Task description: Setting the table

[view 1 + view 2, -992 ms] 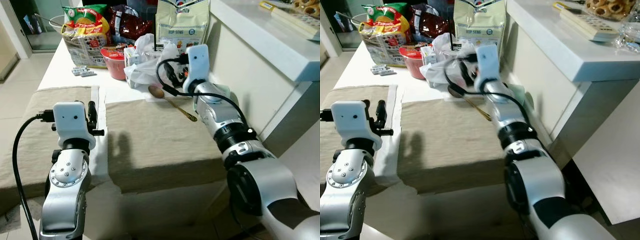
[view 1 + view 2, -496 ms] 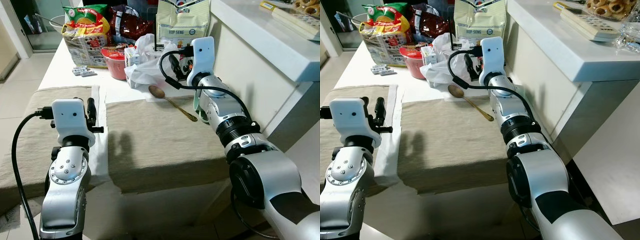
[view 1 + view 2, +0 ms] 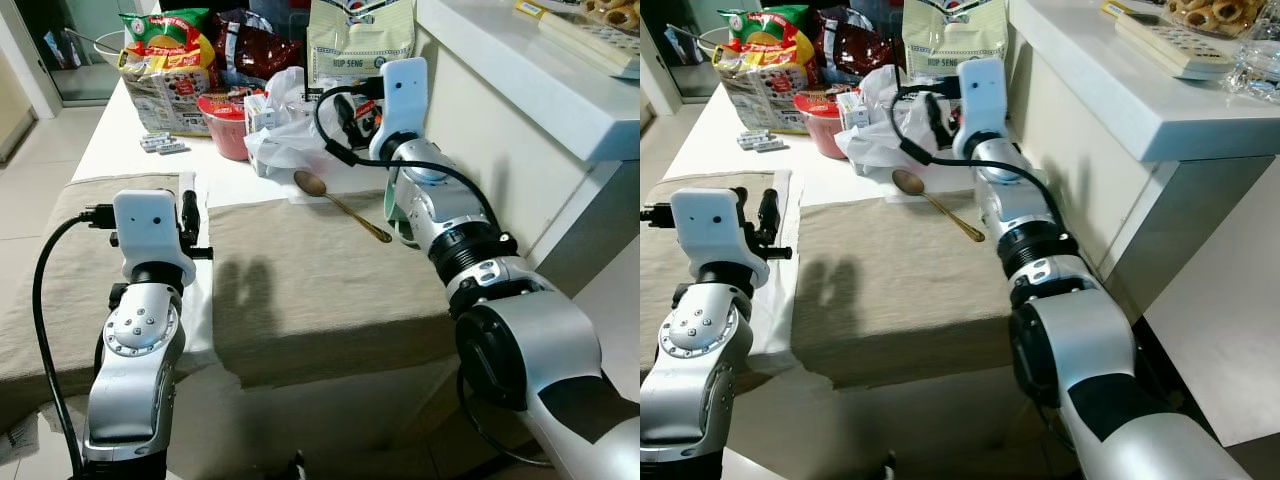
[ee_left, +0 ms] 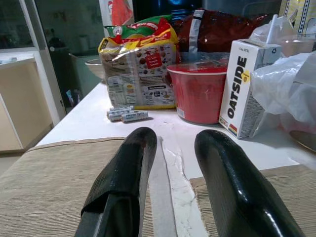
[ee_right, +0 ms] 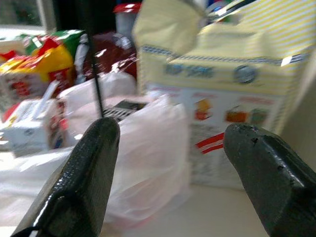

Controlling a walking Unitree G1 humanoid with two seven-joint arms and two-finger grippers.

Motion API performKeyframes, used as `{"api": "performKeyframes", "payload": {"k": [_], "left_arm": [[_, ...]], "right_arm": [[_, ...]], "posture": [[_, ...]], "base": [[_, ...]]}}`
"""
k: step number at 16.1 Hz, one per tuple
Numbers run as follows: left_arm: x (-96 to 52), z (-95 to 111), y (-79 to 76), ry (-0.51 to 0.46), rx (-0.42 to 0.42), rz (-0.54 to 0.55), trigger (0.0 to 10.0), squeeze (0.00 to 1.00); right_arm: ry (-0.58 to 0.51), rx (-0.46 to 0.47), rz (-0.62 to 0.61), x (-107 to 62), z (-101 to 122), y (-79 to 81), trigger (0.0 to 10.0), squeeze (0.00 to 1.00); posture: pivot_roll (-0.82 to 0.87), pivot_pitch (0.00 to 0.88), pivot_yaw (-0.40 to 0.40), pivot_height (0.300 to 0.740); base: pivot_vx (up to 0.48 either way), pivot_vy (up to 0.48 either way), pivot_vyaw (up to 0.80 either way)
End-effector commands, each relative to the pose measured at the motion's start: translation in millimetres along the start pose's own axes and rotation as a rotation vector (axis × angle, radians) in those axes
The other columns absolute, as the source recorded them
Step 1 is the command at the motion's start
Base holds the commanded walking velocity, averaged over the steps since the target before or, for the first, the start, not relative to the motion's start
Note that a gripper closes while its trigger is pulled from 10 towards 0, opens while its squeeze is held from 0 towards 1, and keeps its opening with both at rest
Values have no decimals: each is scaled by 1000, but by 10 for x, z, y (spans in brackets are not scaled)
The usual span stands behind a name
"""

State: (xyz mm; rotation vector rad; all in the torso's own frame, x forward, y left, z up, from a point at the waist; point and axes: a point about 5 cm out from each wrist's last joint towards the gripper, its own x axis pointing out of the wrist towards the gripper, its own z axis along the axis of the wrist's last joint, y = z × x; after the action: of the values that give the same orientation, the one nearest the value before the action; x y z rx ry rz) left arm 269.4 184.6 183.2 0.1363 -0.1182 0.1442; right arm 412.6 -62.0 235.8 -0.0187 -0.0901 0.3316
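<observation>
left eye view: a gold metal spoon lies on the beige woven placemat, near a white plastic bag.
left wrist view: left gripper, fingers narrowly parted, holds nothing.
right wrist view: right gripper, fingers spread wide and holding nothing, faces the bag.

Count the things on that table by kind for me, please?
Placemats: 2
Spoon: 1
Snack bags: 3
Red tub: 1
Drink carton: 1
White plastic bag: 1
Batteries: 4, as far as I can tell
Total: at least 14, with the green cup
</observation>
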Motion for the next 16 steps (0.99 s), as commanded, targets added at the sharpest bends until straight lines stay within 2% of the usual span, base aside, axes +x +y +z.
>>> {"api": "performKeyframes", "payload": {"k": [1, 4, 9, 11, 13, 15, 16], "left_arm": [[11, 33, 1, -14, 7, -7, 10000, 0], [-14, 16, -5, -6, 7, -5, 10000, 0], [-7, -8, -28, 0, 2, -8, 10000, 0], [0, -12, -41, 2, -2, -12, 10000, 0], [0, -14, -52, 3, -4, -16, 10000, 0], [-6, -20, -51, 5, -3, -18, 10000, 0], [-15, -34, -54, 12, -1, -25, 10000, 0]], "right_arm": [[55, -14, 45, 5, -65, 61, 10000, 0], [194, -77, 111, -7, -251, 201, 10000, 0], [250, -107, 141, 4, -293, 322, 10000, 0], [294, -101, 146, -12, -353, 343, 10000, 0], [390, -103, 163, -64, -509, 362, 10000, 0], [419, -92, 155, -81, -549, 343, 10000, 0], [450, -67, 131, -85, -552, 283, 10000, 0]], "posture": [[44, 22, 1, 740], [44, 25, -9, 740], [21, 30, -19, 740], [17, 34, -20, 740], [14, 36, -19, 740], [10, 37, -19, 740], [-7, 37, -16, 740]], "base": [[0, 0, 0], [0, 0, 0], [0, 0, 0], [0, 0, 0], [0, 0, 0], [0, 0, 0], [0, 0, 0]]}}
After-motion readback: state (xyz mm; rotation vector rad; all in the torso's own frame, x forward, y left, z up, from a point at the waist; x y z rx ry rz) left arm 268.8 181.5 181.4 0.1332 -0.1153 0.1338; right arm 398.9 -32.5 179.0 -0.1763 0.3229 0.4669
